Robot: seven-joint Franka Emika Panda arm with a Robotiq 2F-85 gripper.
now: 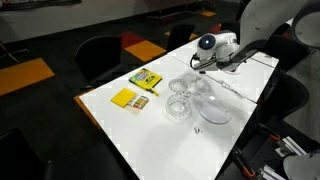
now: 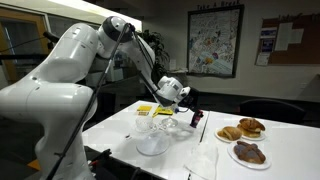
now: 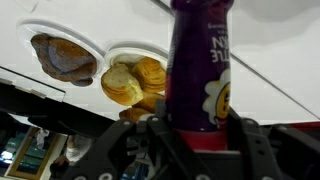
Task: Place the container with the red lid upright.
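The gripper (image 3: pixel 200 135) is closed on the container with the red lid (image 3: pixel 196 70), with 1 dark finger pressed against each side of the body. The jaws stand only as far apart as the bottle is wide. In the wrist view the container is a slim cylinder with a smooth, glossy, dark purple wrap. It carries white lettering and a white daisy graphic with a yellow centre, and a red band shows at the end nearest the fingers. Its long axis runs straight out from between the fingers. The container is tilted relative to the table. In both exterior views the gripper (image 1: pixel 201 60) (image 2: pixel 190 100) hangs above the table (image 1: pixel 120 125), a flat rectangular top with a matte white surface. The container itself is visible in the second of those views. The arm (image 2: pixel 60 70) has rounded, glossy white shells. Beyond the container, the wrist view shows golden, flaky croissants (image 3: pixel 135 80) and 1 dark brown pastry (image 3: pixel 62 57) with a rough crust. The croissants share a round white plate (image 2: pixel 226 137) (image 2: pixel 236 159), and the dark pastry has its own. Near the middle of the table stand 2 clear glass bowls (image 1: pixel 180 88) (image 1: pixel 178 108), round and transparent. A pale round dish (image 1: pixel 212 110) lies just beside them. A flat yellow rectangular pack (image 1: pixel 130 98) and a yellow pack with dark markings (image 1: pixel 145 78) lie close together, further from the gripper.
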